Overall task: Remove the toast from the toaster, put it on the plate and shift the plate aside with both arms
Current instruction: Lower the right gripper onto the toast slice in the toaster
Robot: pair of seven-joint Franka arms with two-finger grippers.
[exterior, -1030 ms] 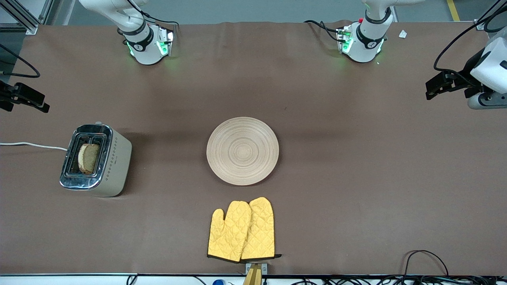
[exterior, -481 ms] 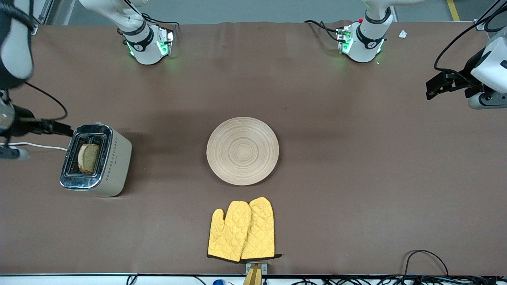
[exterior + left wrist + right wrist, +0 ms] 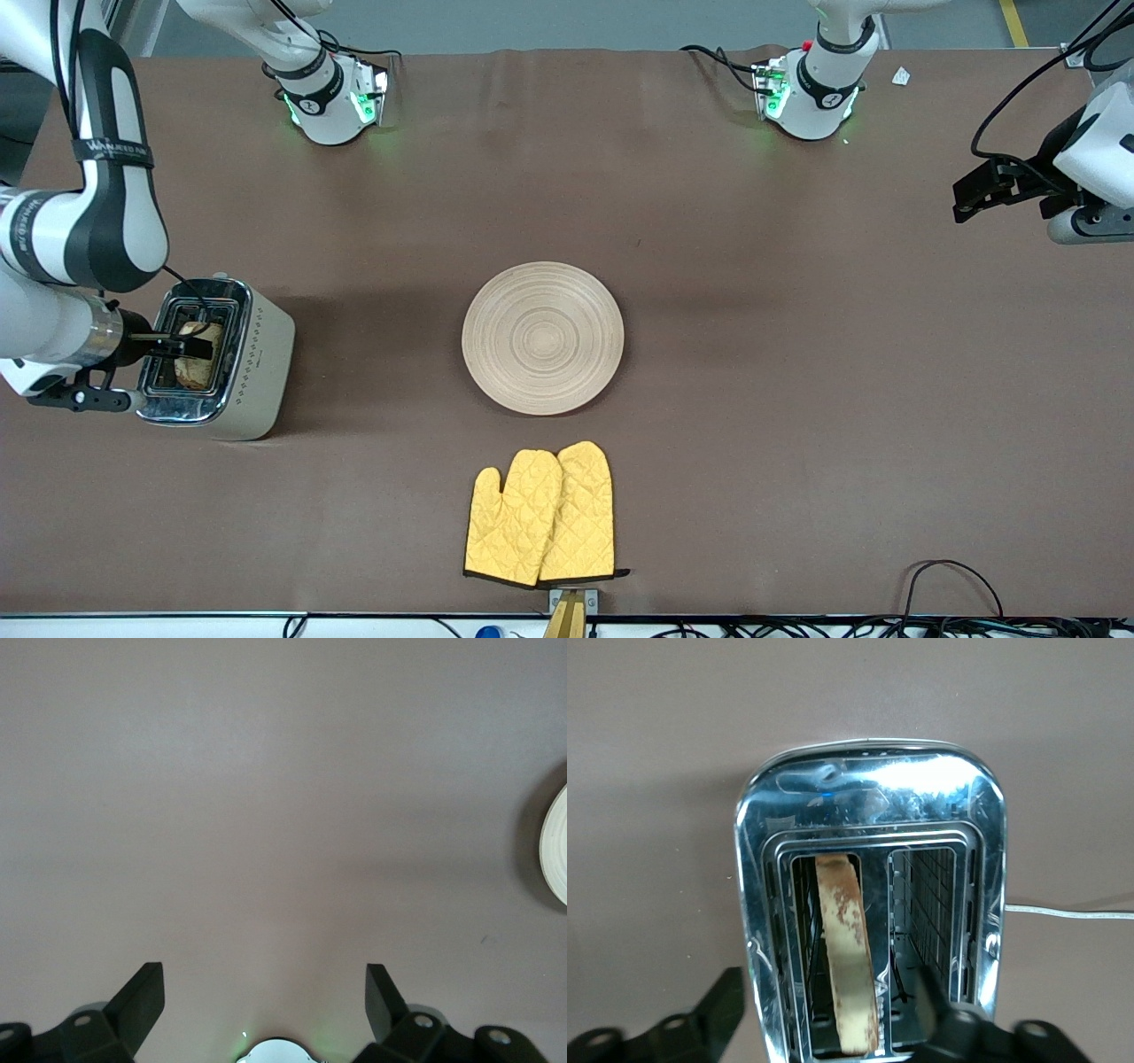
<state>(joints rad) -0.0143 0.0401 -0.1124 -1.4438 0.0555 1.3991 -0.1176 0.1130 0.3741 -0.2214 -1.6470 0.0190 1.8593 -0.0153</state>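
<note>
The toast (image 3: 197, 361) stands upright in one slot of the silver toaster (image 3: 257, 354) at the right arm's end of the table. My right gripper (image 3: 189, 340) is open just above the toaster's top. In the right wrist view the toast (image 3: 849, 957) lies between its spread fingers (image 3: 722, 1003), without touching them. The plate (image 3: 542, 337), round and pale with ring grooves, lies empty at the table's middle. My left gripper (image 3: 967, 198) waits open over the left arm's end of the table. The left wrist view shows it (image 3: 262, 992) over bare cloth, with the plate's rim (image 3: 556, 859) at the edge.
A pair of yellow oven mitts (image 3: 542, 514) lies nearer the front camera than the plate. The toaster's white cord (image 3: 71, 325) runs off the table's end. The toaster's second slot (image 3: 926, 904) is empty. Black cables (image 3: 948, 585) lie at the front edge.
My right arm has swung in from off the table's end, and its gripper has come over the toaster, straddling the toast. The left arm, plate and mitts have not moved.
</note>
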